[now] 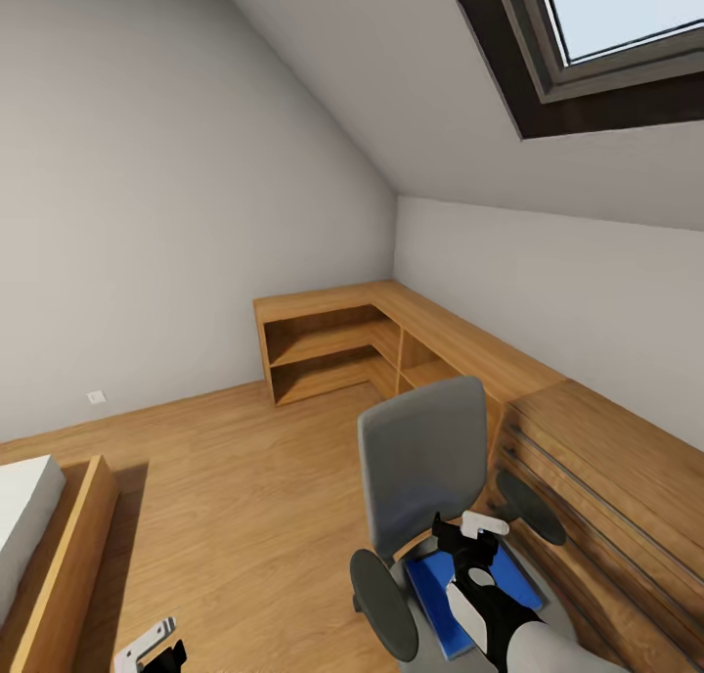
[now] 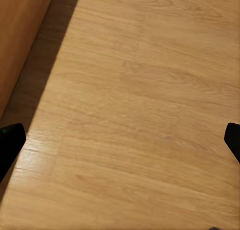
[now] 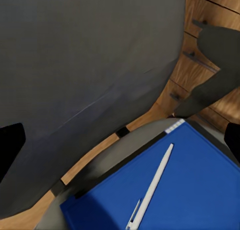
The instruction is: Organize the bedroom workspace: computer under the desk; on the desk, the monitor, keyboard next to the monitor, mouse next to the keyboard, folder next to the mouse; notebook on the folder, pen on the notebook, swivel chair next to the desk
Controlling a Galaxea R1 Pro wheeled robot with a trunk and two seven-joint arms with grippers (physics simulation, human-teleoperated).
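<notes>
Both grippers' fingers spread wide; right gripper (image 3: 120,140) over pen (image 3: 152,187) lying on folder (image 3: 200,190), chair seat

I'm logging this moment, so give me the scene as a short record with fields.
room: attic bedroom, wood floor, skylight
swivel chair: beside the wooden drawer unit
folder: flat on the chair seat
pen: lying on the folder
right tool: over the folder, fingers spread, holding nothing
left tool: open over bare floor
wooden shelving: along the far walls
bed edge: at the head view's lower left
</notes>
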